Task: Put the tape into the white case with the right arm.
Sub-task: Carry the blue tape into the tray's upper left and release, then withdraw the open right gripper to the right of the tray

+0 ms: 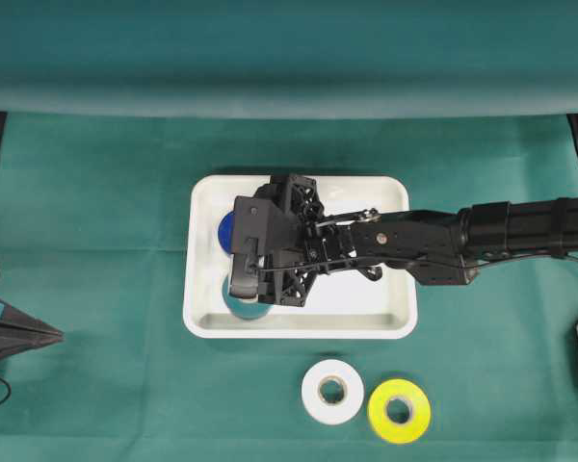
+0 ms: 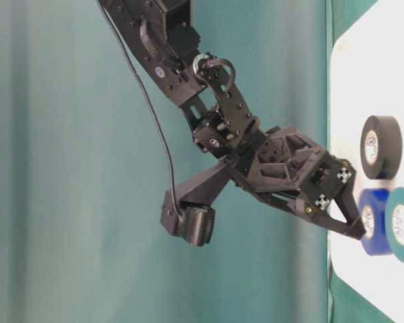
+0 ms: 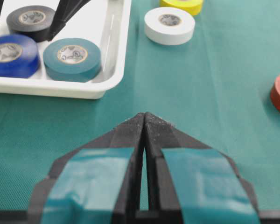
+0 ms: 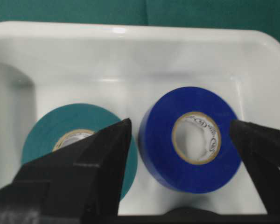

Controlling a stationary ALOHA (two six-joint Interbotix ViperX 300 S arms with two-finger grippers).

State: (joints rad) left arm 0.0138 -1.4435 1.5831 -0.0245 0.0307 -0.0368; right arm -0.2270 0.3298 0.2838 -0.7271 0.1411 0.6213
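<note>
Black fingers (image 4: 177, 135) of the right arm (image 1: 482, 236) stand spread on both sides of the blue tape (image 4: 190, 138), not pinching it. This tape lies flat in the white case (image 4: 130, 51), with a teal tape (image 4: 51, 130) just beside it. The left wrist view shows a black tape (image 3: 30, 21) in the case too, and the left fingers (image 3: 144, 122) pressed together. Beyond the case, 1 white tape (image 1: 332, 391) and 1 yellow tape (image 1: 399, 411) rest on the desk (image 1: 96, 241).

Glossy white rectangular tray (image 1: 390, 322) sits frame centre; blue tape roll (image 4: 190, 139), teal tape roll (image 4: 67, 128) and black tape roll (image 3: 31, 21) lie inside, left end. White tape roll (image 1: 332, 391) and yellow tape roll (image 1: 399, 411) lie side by side below tray.
</note>
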